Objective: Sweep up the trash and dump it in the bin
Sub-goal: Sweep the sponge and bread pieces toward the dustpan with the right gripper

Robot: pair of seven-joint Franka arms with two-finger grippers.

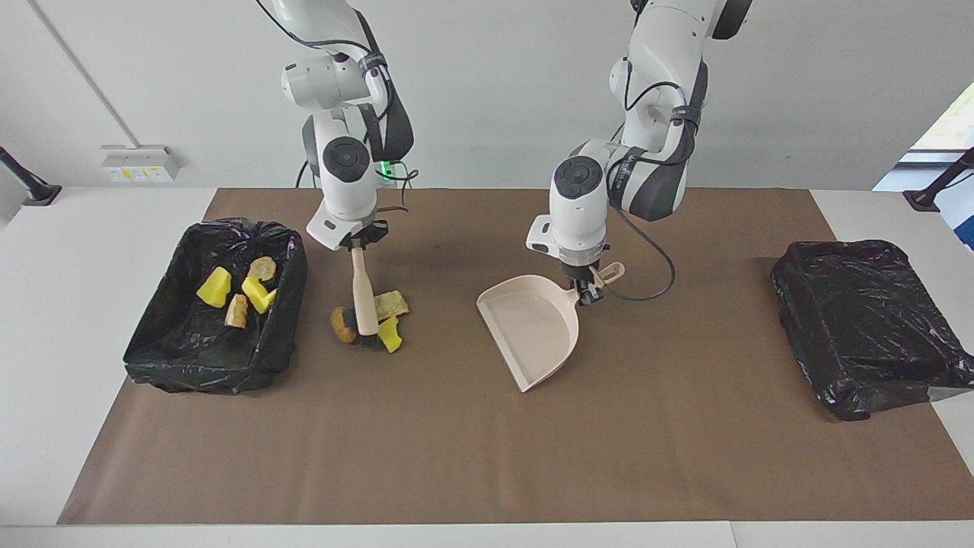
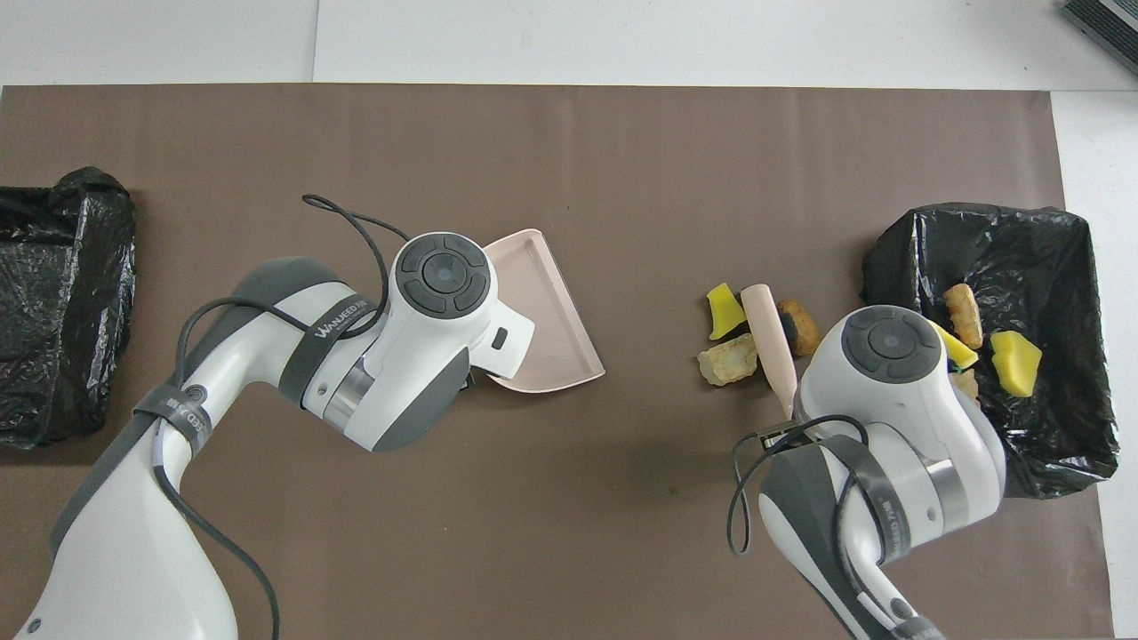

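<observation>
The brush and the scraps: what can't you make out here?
- Brush bristles: facing view, too small to tell whether they touch the brown scrap.
- Right gripper: overhead view, covered by its own arm.
- Beige scrap in bin: overhead view, partly under that arm.

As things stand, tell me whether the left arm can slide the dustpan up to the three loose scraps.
Probably yes: the left gripper holds the dustpan, bare mat lies between its mouth and the scraps, though the brush stands among them.
</observation>
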